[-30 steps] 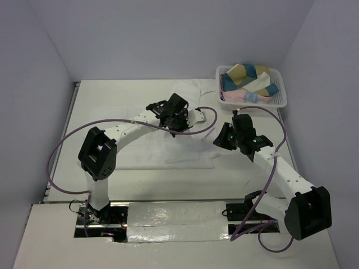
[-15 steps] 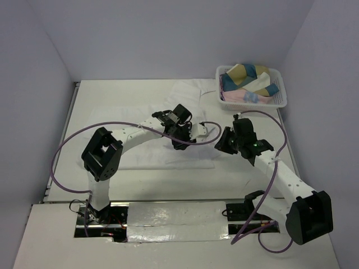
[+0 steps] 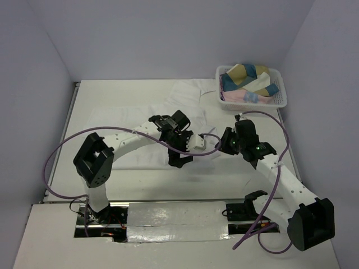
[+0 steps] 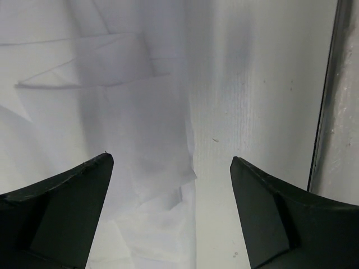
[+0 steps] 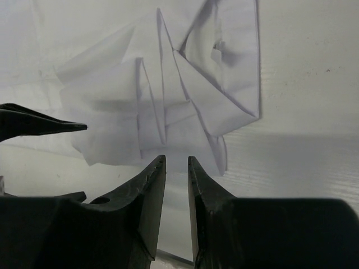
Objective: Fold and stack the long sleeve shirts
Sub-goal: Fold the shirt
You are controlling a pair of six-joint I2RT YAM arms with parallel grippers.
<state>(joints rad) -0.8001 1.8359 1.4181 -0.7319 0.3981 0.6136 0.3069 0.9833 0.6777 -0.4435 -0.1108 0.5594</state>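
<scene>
A white long sleeve shirt lies spread on the middle of the pale counter, partly flat and partly rumpled, with a creased part of the cloth reaching toward the back right. The left arm stretches across the shirt from the near left, and the left fingers hang over its right half. They are spread wide apart with nothing between them. The left wrist view shows folded layers of thin cloth below them on the left and bare counter below them on the right. The right fingers sit just beside the shirt's right edge, close to the left arm's wrist. They are drawn nearly together with only a narrow slit between them, and nothing is in that slit. They point at a bunch of sharp pleats in the cloth, where a small tag shows. Their tips are well above the counter. A white plastic basket stands at the back right corner, close to the shirt. It holds folded cloths in yellow, blue and pink
</scene>
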